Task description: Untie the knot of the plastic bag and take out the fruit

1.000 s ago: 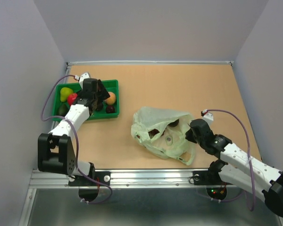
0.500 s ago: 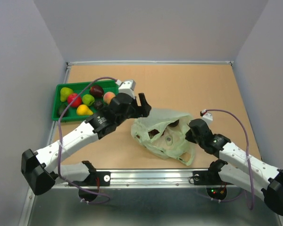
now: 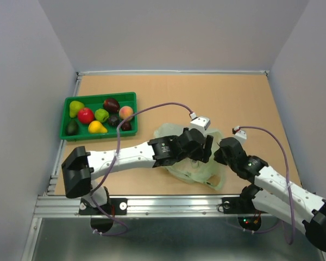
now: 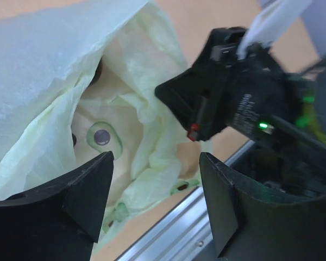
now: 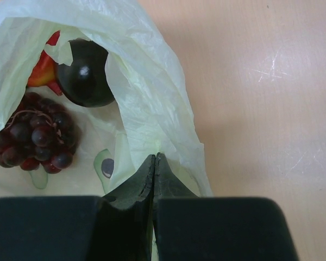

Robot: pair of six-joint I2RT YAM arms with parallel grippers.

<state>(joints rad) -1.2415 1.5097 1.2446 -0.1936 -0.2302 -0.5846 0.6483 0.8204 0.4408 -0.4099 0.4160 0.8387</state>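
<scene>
The pale green plastic bag [image 3: 171, 133] lies open at the table's middle front, and no knot shows. My right gripper [image 3: 220, 155] is shut on the bag's right edge [image 5: 152, 125], pinching the thin plastic [image 5: 154, 157]. Inside the bag the right wrist view shows a dark purple round fruit [image 5: 86, 73], a dark grape bunch [image 5: 35, 138] and a bit of red fruit [image 5: 43, 73]. My left gripper [image 3: 205, 145] hovers open and empty over the bag's mouth [image 4: 156, 157], just left of the right gripper [image 4: 233, 103].
The green tray [image 3: 100, 97] at the back left holds a lime-green fruit [image 3: 101, 115], a red one [image 3: 86, 115], dark purple ones [image 3: 111, 103], two pears [image 3: 96, 127] and a peach [image 3: 126, 112]. The metal rail [image 4: 168, 234] runs along the table's near edge.
My left arm has swung from over the tray rightward across the table to above the bag, its gripper open. The right gripper has kept its hold on the bag.
</scene>
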